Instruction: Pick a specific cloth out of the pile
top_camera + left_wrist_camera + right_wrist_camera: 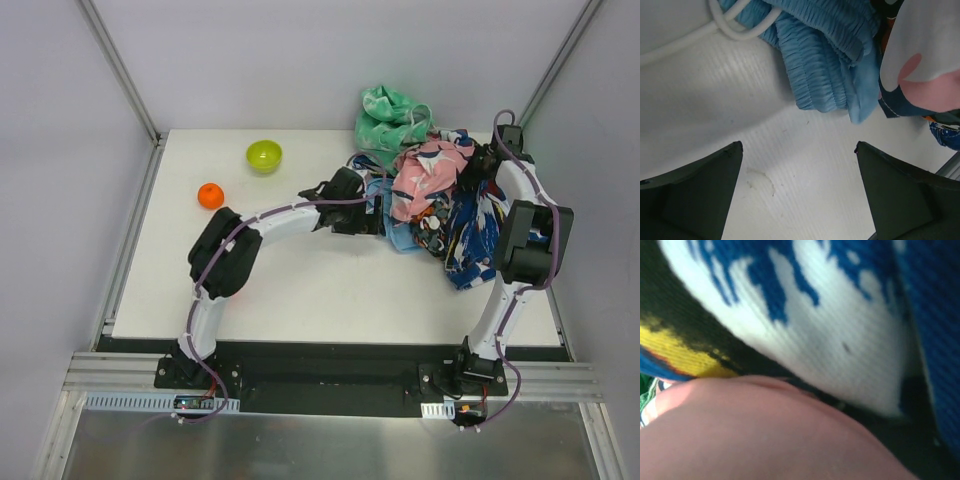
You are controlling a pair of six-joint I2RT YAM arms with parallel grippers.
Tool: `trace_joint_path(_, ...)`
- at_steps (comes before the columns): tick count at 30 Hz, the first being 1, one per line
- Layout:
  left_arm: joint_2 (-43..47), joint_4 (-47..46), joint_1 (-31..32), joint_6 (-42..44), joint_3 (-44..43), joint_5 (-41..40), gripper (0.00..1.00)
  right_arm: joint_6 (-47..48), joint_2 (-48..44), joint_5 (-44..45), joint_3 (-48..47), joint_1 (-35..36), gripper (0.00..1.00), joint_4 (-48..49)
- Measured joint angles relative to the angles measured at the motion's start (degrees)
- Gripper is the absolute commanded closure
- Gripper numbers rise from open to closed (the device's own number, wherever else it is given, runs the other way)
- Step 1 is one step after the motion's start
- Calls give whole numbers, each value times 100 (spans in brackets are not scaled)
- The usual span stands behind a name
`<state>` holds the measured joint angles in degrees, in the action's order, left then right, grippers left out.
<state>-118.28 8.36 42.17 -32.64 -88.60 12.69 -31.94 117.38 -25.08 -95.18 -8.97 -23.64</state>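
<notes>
Left gripper (799, 150) jaws apart, just short of sky-blue cloth (815, 65); right gripper (477, 167) deep in pile (440, 205), grip indiscernible.

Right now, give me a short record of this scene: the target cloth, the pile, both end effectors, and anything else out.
pile: printed cloths heaped far right
cloth: plain light blue, ribbed, at the pile's left edge, partly under printed cloths
left end effector: open, empty, just short of the cloth
right end effector: buried in the pile, fingers hidden
others: lime-green bowl, orange ball, far left
</notes>
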Motion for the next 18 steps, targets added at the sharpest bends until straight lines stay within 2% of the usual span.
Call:
trace_joint_path(9, -1257, -581, 140, -470, -1040, 197, 14, -236, 83, -363, 133, -153, 99, 240)
trace_joint_path(13, -1572, -933, 173, -813, -1331, 275, 24, -319, 103, -522, 216, -212, 99, 385)
trace_joint_path(14, -1652, -1071, 175, -911, -1373, 337, 30, -332, 109, -560, 232, -223, 99, 415)
trace_joint_path(16, -1749, -1276, 184, -1064, -1410, 387, 47, -367, 114, -603, 293, -243, 99, 505)
trace_joint_path(18, -1821, -1377, 197, -1213, -1412, 422, 78, -404, 114, -640, 358, -254, 99, 599)
